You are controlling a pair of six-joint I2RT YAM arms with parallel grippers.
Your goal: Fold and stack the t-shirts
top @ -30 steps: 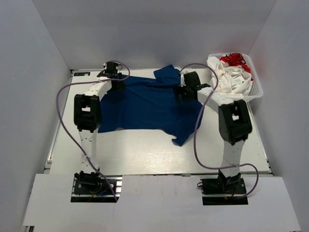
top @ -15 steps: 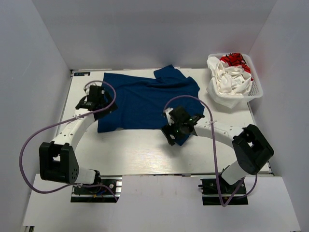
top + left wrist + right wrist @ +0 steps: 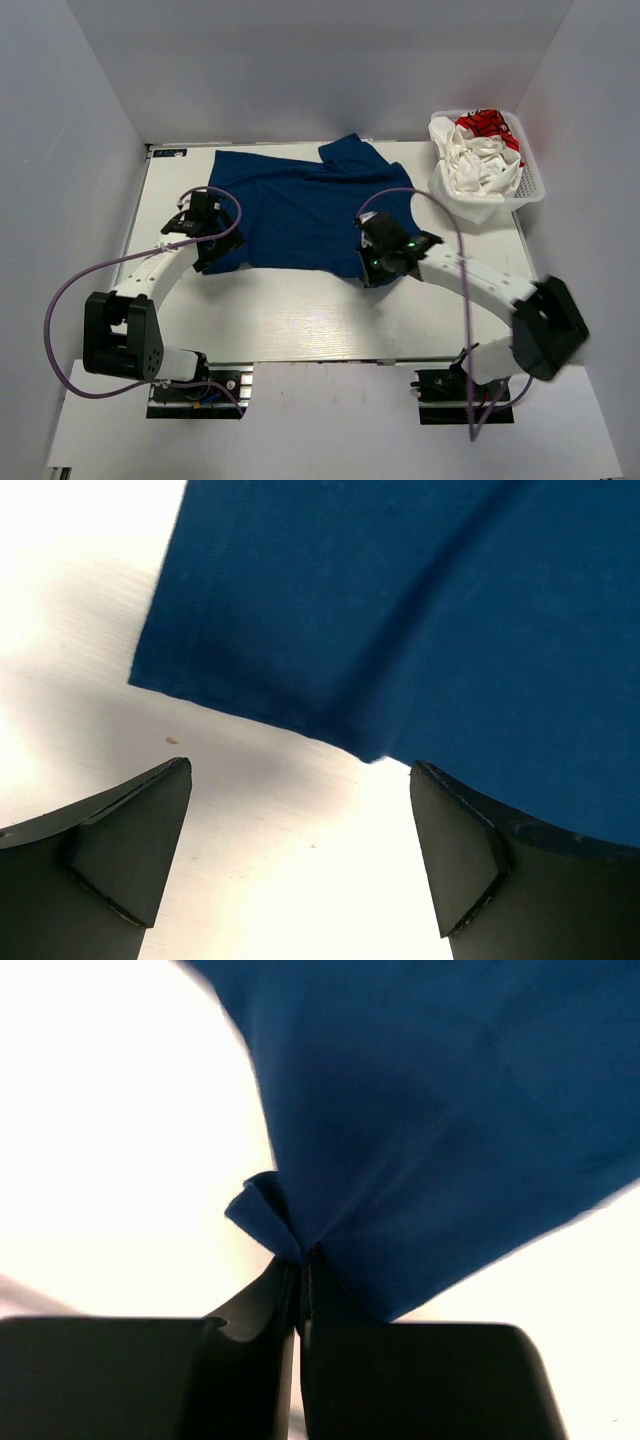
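Top view: blue shirt (image 3: 300,210) is lying spread on the bench (image 3: 300,312), hem leftward; white shirt (image 3: 478,160) is sitting in the basket (image 3: 533,192). Left wrist: left claw (image 3: 300,770) is gaping, hem corner just ahead. Right wrist: right claw (image 3: 300,1260) is pinching the blue shirt's near edge.

White table top (image 3: 300,308) filling the middle of the frame, white plastic mesh basket (image 3: 533,180) standing at its upper right corner, small dark tag (image 3: 170,153) at its upper left corner, pale grey walls (image 3: 330,70) behind and at both sides, white panel (image 3: 330,418) along the bottom edge
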